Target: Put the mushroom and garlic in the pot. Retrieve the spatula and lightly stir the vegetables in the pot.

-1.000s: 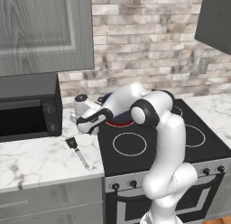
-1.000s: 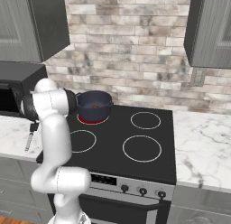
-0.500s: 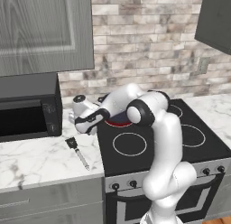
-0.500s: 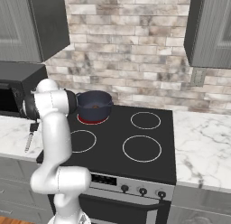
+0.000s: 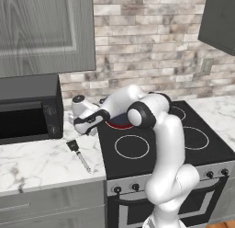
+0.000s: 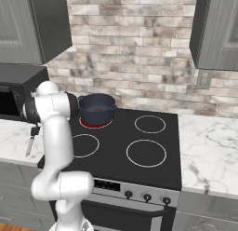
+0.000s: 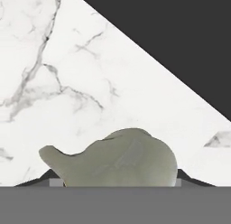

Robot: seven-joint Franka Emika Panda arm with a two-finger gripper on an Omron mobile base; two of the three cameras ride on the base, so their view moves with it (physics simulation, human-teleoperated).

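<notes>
Garlic: pale beige-grey, lumpy, pointed tip off to one side; lies on the white marble counter in the hand view, close under the camera, just beside the black stove edge.
Gripper: low over the counter between microwave and stove, hand tilted downward in the left base view.
Fingertips: dark tips showing at either side of the garlic, flanking it closely.
Jaws: part-way open around the garlic; cannot tell from the pictures whether already pressing on it.
Pot: dark navy, no lid, on the rear left burner, which glows red beneath it.
Pot contents: a small brownish speck inside in the right base view, too small to name with certainty.
Spatula: flat on the marble to the left of the stove, black square head toward the microwave, thin silver handle pointing toward the front edge; apart from the gripper.
Microwave: dark, against the wall left of the gripper.
Arm: bent over from the stove front, forearm reaching leftward across the rear left burner.
</notes>
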